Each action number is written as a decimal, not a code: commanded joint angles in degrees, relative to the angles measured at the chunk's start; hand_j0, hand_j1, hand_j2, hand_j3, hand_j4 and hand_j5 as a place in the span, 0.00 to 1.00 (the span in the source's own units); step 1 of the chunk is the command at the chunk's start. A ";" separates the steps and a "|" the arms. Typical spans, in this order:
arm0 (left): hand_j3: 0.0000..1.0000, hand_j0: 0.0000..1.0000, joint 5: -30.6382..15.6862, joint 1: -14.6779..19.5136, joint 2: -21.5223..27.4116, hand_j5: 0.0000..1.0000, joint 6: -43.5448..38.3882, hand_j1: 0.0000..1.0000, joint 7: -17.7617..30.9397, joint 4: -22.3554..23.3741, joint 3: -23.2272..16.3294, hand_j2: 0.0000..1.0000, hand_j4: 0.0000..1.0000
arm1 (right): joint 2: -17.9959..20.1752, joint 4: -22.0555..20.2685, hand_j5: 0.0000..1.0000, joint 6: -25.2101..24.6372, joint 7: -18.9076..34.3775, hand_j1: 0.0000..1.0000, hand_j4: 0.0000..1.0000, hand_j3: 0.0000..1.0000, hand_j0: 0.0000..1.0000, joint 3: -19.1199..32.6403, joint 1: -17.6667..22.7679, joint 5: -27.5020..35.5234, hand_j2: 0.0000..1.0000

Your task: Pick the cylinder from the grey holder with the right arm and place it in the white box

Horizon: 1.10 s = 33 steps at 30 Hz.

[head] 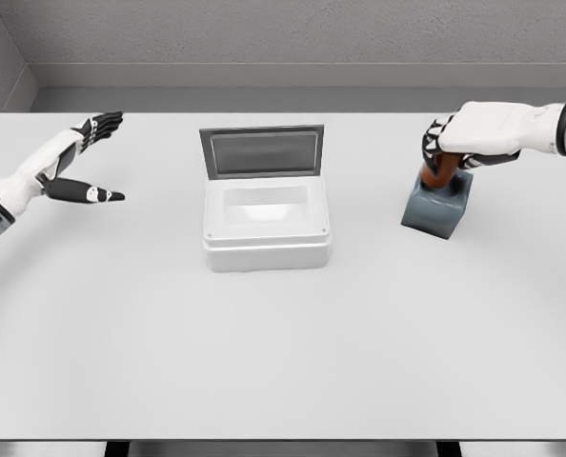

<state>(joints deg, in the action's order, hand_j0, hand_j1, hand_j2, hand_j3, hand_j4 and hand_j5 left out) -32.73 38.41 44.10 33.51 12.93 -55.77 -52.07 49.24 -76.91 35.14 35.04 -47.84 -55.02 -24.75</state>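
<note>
A: What takes up most of the view?

B: The white tabletop. Its far edge runs along the base of the grey wall, its near edge crosses the bottom of the view, and the whole near half is bare.

A: And the white box?

B: Around the middle, a little left. Its lid stands up at the far side, so the cavity is open from above. There is free tabletop to its left, its right and its near side.

A: Where is the grey holder?

B: To the right of the box, well apart from it, tilted slightly, with open surface between the two and more room out to the right edge.

A: The arms?

B: The right arm comes in from the right edge at holder height. The right hand sits over the top of the holder, its fingers curled around the cylinder. The left hand hovers far left, near the tabletop's left edge, fingers spread and thumb out, holding nothing.

A: So the cylinder?

B: Brownish-orange, upright, its lower part down in the holder and its upper part inside the right hand's grip. Only a short stretch shows.
</note>
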 commanded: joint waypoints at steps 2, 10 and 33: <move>1.00 1.00 -0.31 0.09 0.03 1.00 -0.03 1.00 -0.01 0.05 0.03 1.00 1.00 | 0.60 0.01 0.40 -0.14 -0.04 0.40 0.40 0.40 0.40 0.30 0.00 0.22 0.40; 1.00 1.00 -0.31 0.09 0.02 1.00 -0.11 1.00 0.08 -0.04 0.12 1.00 1.00 | 1.48 -0.61 0.40 -0.14 -0.04 0.40 0.40 0.40 0.40 3.99 0.09 0.84 0.40; 1.00 1.00 0.04 -0.09 -0.50 1.00 0.32 1.00 0.52 -0.56 -0.23 1.00 1.00 | -6.61 -12.03 0.39 -0.14 -0.04 0.39 0.39 0.39 0.39 1.00 -1.23 0.75 0.39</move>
<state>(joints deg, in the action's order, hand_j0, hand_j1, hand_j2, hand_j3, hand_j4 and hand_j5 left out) -32.38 38.32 43.56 33.85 13.41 -56.31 -52.38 43.29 -87.96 35.19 35.10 -46.31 -56.25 -24.18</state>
